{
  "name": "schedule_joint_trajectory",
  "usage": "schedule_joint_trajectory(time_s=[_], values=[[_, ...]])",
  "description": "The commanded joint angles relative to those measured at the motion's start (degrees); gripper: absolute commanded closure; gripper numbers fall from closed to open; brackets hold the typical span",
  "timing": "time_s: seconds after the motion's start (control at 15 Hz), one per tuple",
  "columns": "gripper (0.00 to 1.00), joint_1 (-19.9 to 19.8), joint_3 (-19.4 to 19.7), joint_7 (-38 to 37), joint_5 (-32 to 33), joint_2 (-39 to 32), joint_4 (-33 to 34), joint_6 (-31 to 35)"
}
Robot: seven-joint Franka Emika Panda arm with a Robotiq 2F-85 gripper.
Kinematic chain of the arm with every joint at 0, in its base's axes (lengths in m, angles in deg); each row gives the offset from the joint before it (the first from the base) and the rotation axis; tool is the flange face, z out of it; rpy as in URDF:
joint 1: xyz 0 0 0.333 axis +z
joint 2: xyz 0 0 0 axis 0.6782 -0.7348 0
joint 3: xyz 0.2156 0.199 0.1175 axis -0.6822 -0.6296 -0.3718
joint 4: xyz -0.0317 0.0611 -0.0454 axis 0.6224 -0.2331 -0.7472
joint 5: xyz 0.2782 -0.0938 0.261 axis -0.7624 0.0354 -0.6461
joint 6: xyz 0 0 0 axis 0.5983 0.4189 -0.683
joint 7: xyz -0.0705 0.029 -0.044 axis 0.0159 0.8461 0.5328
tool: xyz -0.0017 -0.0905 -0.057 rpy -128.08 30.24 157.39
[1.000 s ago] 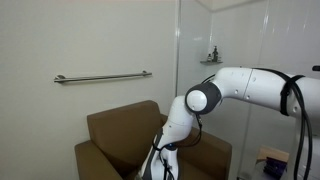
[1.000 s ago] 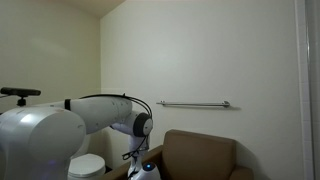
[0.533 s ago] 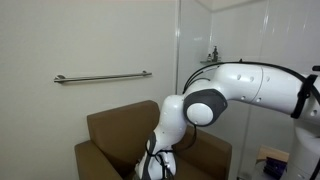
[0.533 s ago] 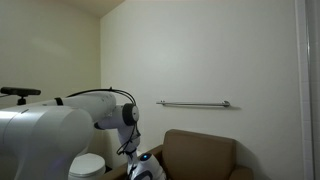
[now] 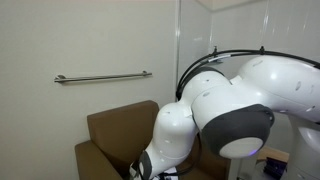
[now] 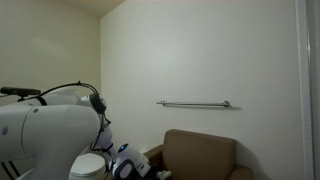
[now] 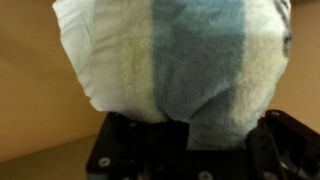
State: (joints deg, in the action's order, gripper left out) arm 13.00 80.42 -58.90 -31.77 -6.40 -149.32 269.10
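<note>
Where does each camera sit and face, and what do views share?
In an exterior view: close beside the white robot arm, facing a metal grab bar and brown armchair.
In an exterior view: behind the arm, facing the same bar and armchair.
Wrist view: above the black claw, facing a white and blue striped cloth up close.

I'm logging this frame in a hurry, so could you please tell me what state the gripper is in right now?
Gripper: shut on a cloth, as far as the wrist view shows; the cloth hides the fingertips.
</note>
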Motion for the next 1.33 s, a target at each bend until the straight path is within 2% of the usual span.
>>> schedule_joint_trajectory(time_s=[0.0,0.27,0.8,0.87,0.93,1.27], values=[[0.95,1.42,-2.39,-1.52,0.42,6.90,-8.40,0.00],[0.95,-4.75,-8.02,-3.82,5.86,12.46,-11.28,0.00],[0.95,-21.97,-16.64,-5.89,19.23,20.76,-15.39,0.00],[0.78,-23.71,-17.31,-5.88,20.42,21.43,-15.75,0.00],[0.70,-25.95,-18.36,-5.80,22.12,22.17,-16.00,0.00],[0.40,-34.42,-22.11,-5.89,28.95,23.67,-16.37,0.00]])
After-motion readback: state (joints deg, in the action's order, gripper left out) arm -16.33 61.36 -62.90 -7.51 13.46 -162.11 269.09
